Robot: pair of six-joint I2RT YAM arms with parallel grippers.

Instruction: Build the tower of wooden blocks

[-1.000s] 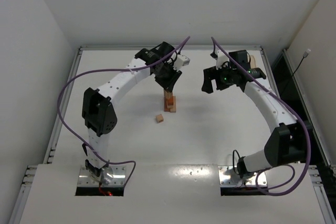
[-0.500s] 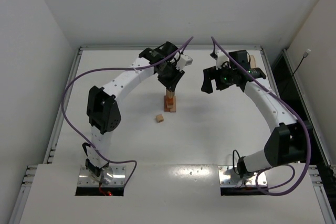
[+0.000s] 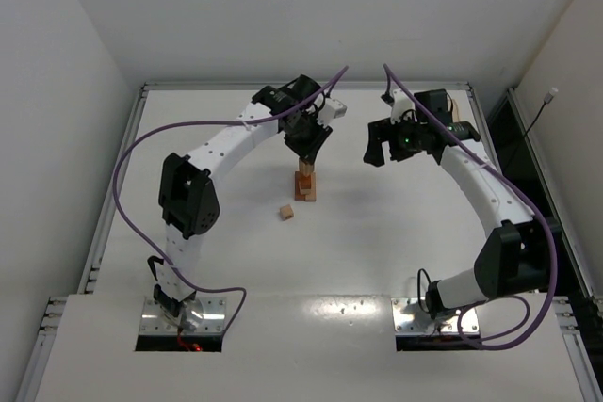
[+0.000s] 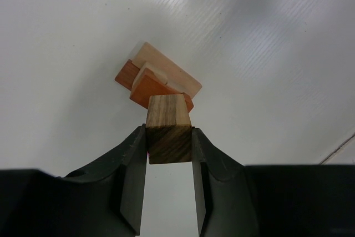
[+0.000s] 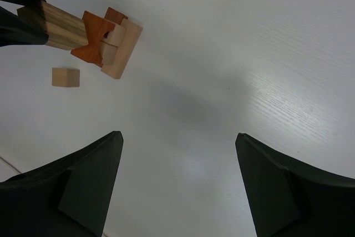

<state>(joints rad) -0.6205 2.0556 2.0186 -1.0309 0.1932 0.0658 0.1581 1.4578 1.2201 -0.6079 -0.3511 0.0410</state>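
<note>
The wood block tower (image 3: pixel 304 187) stands mid-table, a small stack of tan and reddish-orange blocks (image 4: pixel 158 81) (image 5: pixel 111 40). My left gripper (image 3: pixel 307 150) (image 4: pixel 169 144) hangs right over it, shut on a tan wooden bar (image 4: pixel 168 131) (image 5: pixel 60 26) held upright. The bar's lower end is at the stack's top orange block; I cannot tell whether they touch. A loose tan cube (image 3: pixel 286 213) (image 5: pixel 65 77) lies on the table just left of the stack and nearer to me. My right gripper (image 3: pixel 385 150) (image 5: pixel 176 137) hovers to the right of the stack, open, nothing between its fingers.
White walls close in the table (image 3: pixel 396 233) at the back and on both sides. Purple cables loop off both arms. My left arm's black fingers (image 5: pixel 16 4) show in the upper left of the right wrist view.
My left arm has moved only slightly, keeping the held bar over the stack. The right arm has hardly moved.
</note>
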